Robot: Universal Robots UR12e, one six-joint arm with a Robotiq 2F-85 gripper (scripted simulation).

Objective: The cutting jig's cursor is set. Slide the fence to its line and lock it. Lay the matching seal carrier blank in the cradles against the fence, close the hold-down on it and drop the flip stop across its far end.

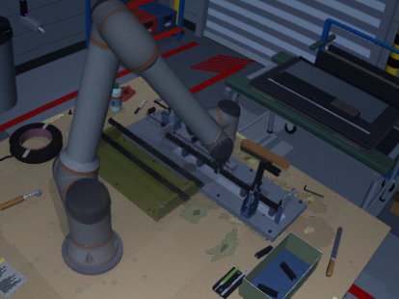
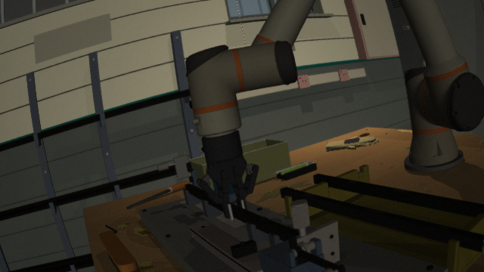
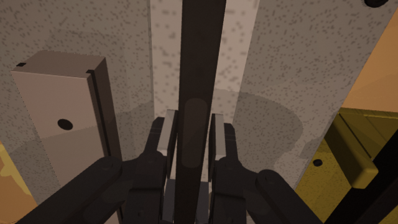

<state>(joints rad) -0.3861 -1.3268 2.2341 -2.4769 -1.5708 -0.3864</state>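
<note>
The black seal carrier blank (image 3: 199,93) lies along the grey jig plate (image 1: 217,169) in its cradles, and my gripper (image 3: 194,137) straddles it near mid-length. The fingers are open, a little off the blank's sides, and hold nothing. On the side camera the blank (image 1: 212,161) runs from the fence end at the far left toward the hold-down clamp (image 1: 253,193), whose lever stands raised. A pale block (image 3: 62,102) stands on the plate left of the blank. Two more black blanks (image 1: 144,154) rest on the olive tray (image 1: 139,178) beside the jig.
The olive tray lies between the jig and the robot base (image 1: 91,241). An open bin (image 1: 282,267) sits at the bench's front corner. A wooden-handled tool (image 1: 265,153) lies behind the jig, a file (image 1: 333,251) near the right edge.
</note>
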